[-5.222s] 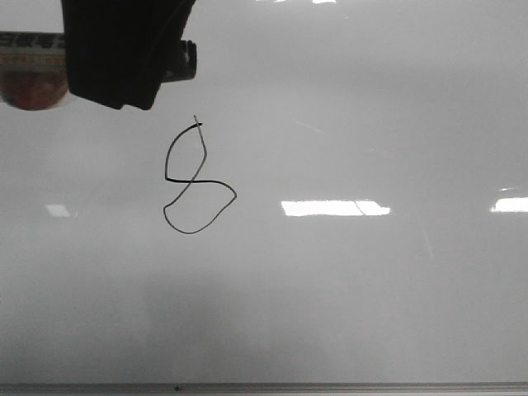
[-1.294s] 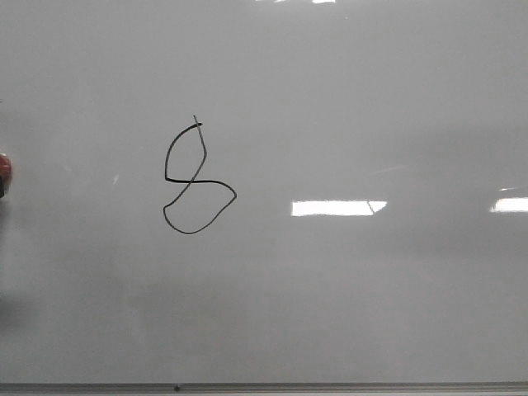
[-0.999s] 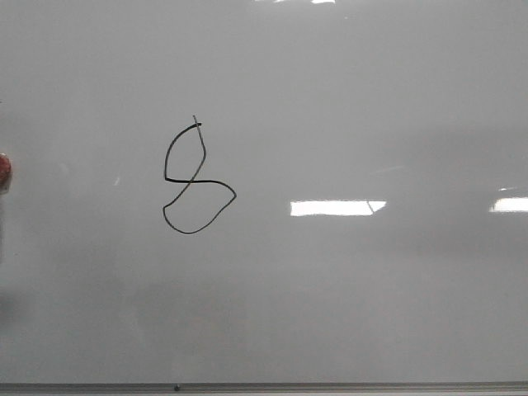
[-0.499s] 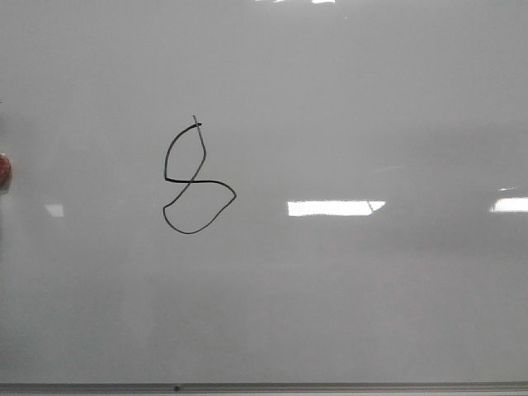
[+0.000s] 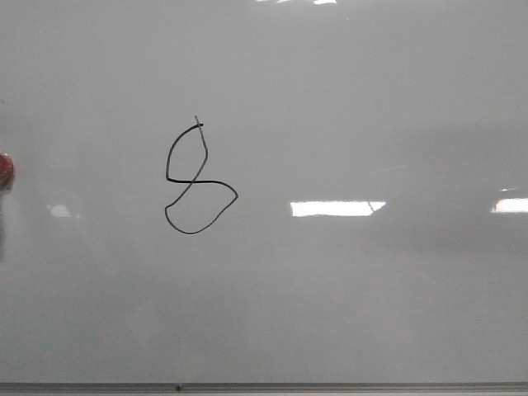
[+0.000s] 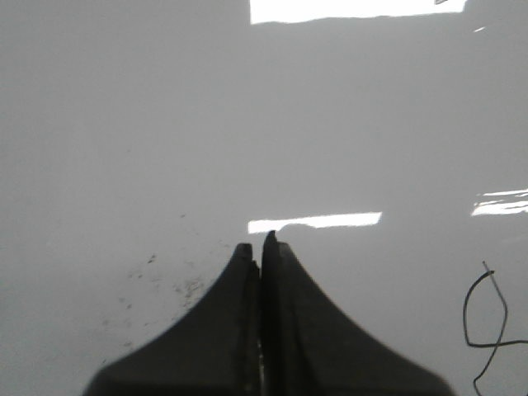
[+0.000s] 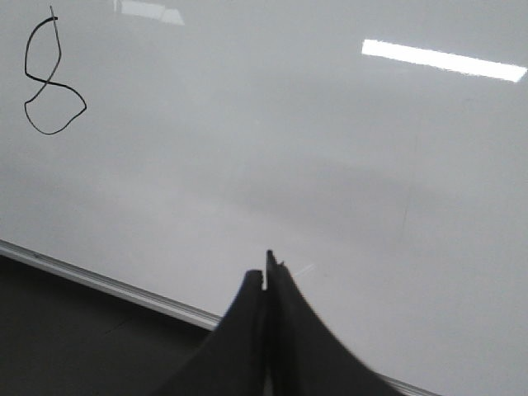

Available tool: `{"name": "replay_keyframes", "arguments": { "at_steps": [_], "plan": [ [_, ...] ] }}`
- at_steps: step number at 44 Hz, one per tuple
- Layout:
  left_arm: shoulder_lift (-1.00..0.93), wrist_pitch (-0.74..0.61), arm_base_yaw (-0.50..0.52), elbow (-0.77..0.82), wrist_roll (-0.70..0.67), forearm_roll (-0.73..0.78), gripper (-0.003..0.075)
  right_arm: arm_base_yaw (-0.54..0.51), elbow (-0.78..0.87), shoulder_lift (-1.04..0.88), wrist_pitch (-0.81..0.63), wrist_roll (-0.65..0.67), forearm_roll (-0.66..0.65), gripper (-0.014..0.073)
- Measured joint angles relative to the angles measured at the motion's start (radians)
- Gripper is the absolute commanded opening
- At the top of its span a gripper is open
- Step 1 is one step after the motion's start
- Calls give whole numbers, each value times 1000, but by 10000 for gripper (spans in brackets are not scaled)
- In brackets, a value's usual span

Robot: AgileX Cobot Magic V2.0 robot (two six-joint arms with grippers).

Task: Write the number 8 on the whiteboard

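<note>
A black hand-drawn number 8 [image 5: 198, 177] stands left of centre on the whiteboard [image 5: 346, 280], narrow loop above a wider one. The right wrist view shows the number 8 [image 7: 51, 78] far off, and the left wrist view catches part of the number 8 [image 6: 488, 330] at its edge. My left gripper [image 6: 261, 245] is shut with nothing between its fingers, over bare whiteboard [image 6: 165, 124]. Likewise shut and empty, my right gripper [image 7: 266, 271] hangs over the whiteboard [image 7: 330, 148] near its frame. Neither gripper appears in the front view.
A red round object [image 5: 4, 169] peeks in at the front view's left edge. The board's grey frame edge [image 5: 264, 386] runs along its near side and also crosses the right wrist view as a frame edge [image 7: 99, 282], with dark surface [image 7: 74, 338] beyond. Small dark specks [image 6: 177, 285] mark the board.
The dark arm that covered the upper left five seconds ago has left the front view. Over the last second only the glare patches shift slightly; the 8 is unchanged.
</note>
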Motion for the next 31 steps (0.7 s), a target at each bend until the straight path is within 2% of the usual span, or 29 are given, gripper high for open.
{"name": "replay_keyframes", "arguments": {
  "at_steps": [5,11,31],
  "plan": [
    [-109,146,0,0,-7,-6,-19,0,0,0,0,0,0,0],
    [-185,252,0,0,-7,-42,-19,0,0,0,-1,0,0,0],
    [-228,269,0,0,-9,-62,-19,0,0,0,-2,0,1,0]
  ]
}}
